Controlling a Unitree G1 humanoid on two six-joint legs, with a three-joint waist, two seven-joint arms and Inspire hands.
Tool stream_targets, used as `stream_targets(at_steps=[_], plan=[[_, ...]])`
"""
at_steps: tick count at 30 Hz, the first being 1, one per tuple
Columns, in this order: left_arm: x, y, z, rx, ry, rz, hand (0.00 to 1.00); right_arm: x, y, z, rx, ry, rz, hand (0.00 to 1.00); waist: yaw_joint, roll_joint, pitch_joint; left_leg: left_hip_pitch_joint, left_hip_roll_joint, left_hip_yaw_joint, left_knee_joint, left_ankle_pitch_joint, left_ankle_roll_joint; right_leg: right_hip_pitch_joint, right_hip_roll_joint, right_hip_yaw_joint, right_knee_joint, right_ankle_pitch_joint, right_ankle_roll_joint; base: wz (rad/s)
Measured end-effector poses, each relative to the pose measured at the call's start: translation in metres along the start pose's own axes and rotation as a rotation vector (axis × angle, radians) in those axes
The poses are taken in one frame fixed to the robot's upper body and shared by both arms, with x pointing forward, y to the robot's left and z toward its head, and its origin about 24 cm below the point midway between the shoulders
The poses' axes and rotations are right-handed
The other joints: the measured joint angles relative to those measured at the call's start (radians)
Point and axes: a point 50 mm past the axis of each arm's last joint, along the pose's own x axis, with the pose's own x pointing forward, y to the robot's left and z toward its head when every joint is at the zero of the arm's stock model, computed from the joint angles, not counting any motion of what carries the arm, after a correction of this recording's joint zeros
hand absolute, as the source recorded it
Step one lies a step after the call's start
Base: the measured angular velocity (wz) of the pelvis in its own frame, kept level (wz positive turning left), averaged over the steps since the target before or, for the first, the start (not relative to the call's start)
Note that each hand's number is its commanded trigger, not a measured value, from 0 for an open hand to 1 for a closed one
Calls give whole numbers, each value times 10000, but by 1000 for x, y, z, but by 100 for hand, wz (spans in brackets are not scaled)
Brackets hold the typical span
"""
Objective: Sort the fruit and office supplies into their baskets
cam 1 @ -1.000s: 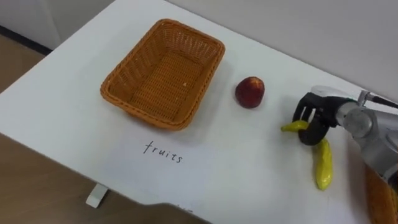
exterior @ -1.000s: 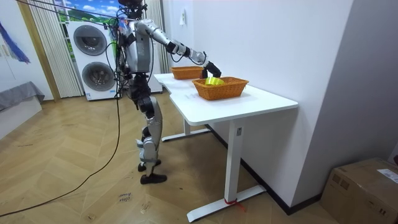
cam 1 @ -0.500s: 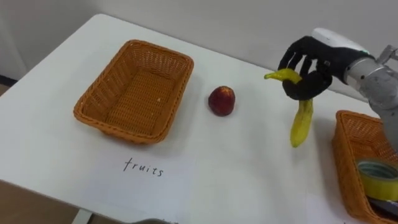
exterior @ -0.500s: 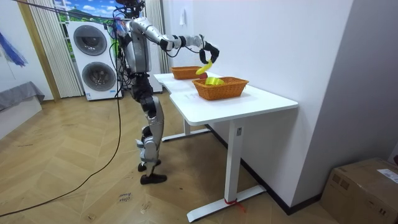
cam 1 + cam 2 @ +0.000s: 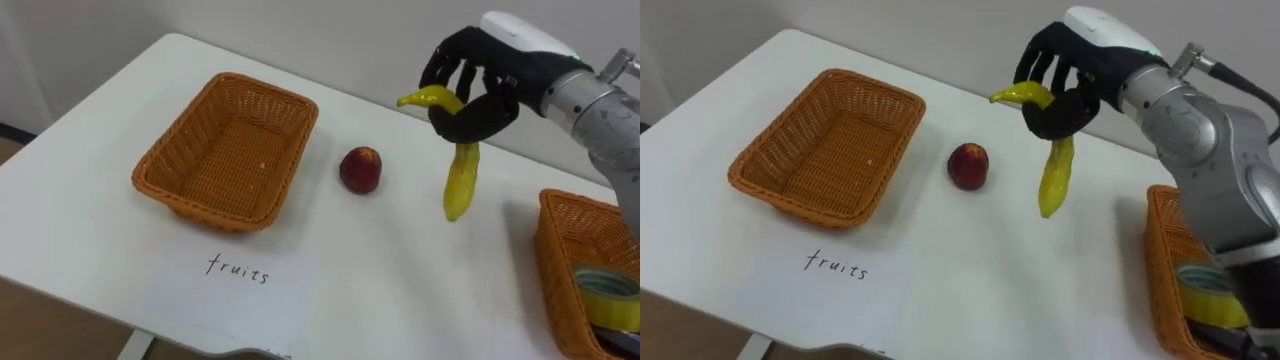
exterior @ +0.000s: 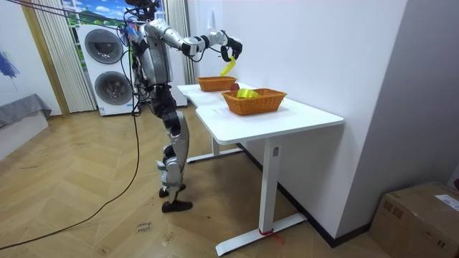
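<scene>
A white table [image 5: 420, 300] fills the scene; the robot stands at its long side. The landmark is an empty wicker basket [image 5: 205, 212] on the table. A second wicker basket [image 5: 556, 262] sits well to the right of it, at the table's far right, with a tape roll [image 5: 608, 292] inside. Just in front of the empty basket lies a paper label [image 5: 240, 285] with handwriting.

The right hand [image 5: 490, 105] is raised above the table, to the right of the empty basket and between the two baskets. Its fingers are curled round the stem end of a yellow banana [image 5: 458, 185], which hangs down from the grip, clear of the table. A red apple [image 5: 361, 169] rests on the table just to the right of the empty basket, lower than the banana and to its left.

The step in hand looks like carrying the banana to the empty basket. Next the hand probably has to travel left, past the apple and over the rim, come lower, and uncurl its fingers. The apple is not yet sorted.
</scene>
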Motion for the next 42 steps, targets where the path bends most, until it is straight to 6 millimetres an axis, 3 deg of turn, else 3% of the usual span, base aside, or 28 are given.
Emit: stream_targets(at_steps=[5, 10, 17, 20, 26, 30, 42], plan=[[-1, 0, -2, 304, -17, 19, 0, -1, -1, 9, 208, -500, -43, 100, 210, -43, 64, 56, -9, -22, -16, 1, -1, 67, -1, -52, -12, -24, 39, 0], [-2, -2, 4, 1561, -482, 63, 0, -1, -1, 12, 99, -697, -66, 100, 596, -254, 155, 40, -18, -103, -10, 0, -2, 82, 10, -30, -17, -33, 52, 4], [-6, -1, 13, 2122, -1130, 129, 0, 1, 2, 14, 274, -841, -47, 100, 917, -280, 142, 41, -99, -497, 18, -10, 16, 219, -50, -284, 3, -57, 92, 17], [-8, -5, 14, 2120, -1207, 21, 0, 3, 5, 16, 518, -914, -28, 100, 1088, -252, 162, 48, -172, -603, 30, -5, 24, 297, -109, -291, -16, -147, 238, 12], [-11, -8, 14, 2360, -1327, -91, 0, 12, 24, 19, 2449, -1329, 272, 100, 1335, -187, 211, 87, -218, -882, 30, -7, 27, 422, -107, -379, -22, -165, 265, 12], [-13, -10, 6, 2638, -1168, -190, 0, 16, 31, 10, 3539, -1168, 365, 100, 1550, -135, 249, 105, -234, -997, 39, -19, 46, 499, -123, -544, -21, -167, 269, 13], [-16, -14, -7, 2859, -631, -680, 0, 23, 52, -6, 5112, -544, 605, 100, 1814, -160, 230, 145, -355, -1326, 50, 0, 81, 623, -180, -705, -30, -198, 318, 7]])
